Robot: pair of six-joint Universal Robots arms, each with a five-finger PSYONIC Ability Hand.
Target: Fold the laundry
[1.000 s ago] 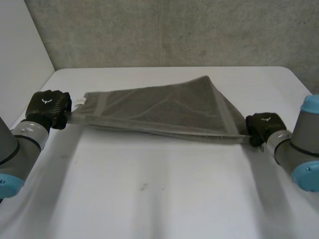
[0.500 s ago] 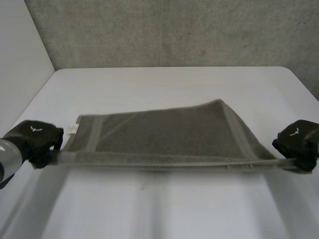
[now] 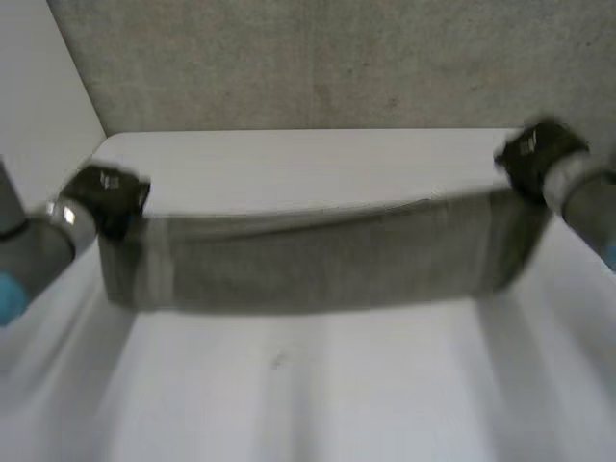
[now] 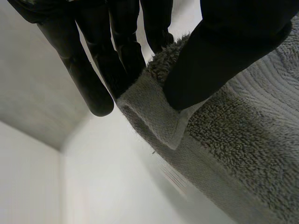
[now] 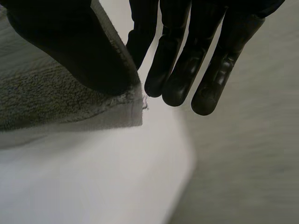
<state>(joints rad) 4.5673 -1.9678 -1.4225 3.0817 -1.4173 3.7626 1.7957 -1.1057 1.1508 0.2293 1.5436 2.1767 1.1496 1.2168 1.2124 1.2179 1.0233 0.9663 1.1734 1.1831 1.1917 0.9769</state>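
Two hands were on one piece of laundry. A grey terry-cloth towel [image 3: 318, 265] hung as a long band across the middle of the frame in the head view, stretched from side to side over the white desk [image 3: 318, 404]. The left hand [image 3: 108, 197], at the middle left of the frame, had one upper corner. The right hand [image 3: 534, 159], at the upper right, had the other and sat a touch higher. The top edge ran nearly straight between them with a slight sag. Whether the lower edge touched the desk could not be told.

Up close on the left wrist, the thumb [image 4: 224, 56] was clamped down on the pale hem at the corner, with the fingers [image 4: 121, 60] straight behind the cloth: a firm pinch. On the right wrist it was the same story. The thumb [image 5: 74, 46] pressed on the corner's top face and the fingers [image 5: 180, 65] reached straight past the hem, at least one of them seemingly backing the cloth.

My read was that the towel was in mid-fling, with the held edge up in the air to shake it out flat. The next move called for both hands to travel together at even height, keeping the band taut. They would swing the held edge back toward the front, laying the towel out flat with its other edge at the back, and neither pinch should loosen until the towel lay flat.
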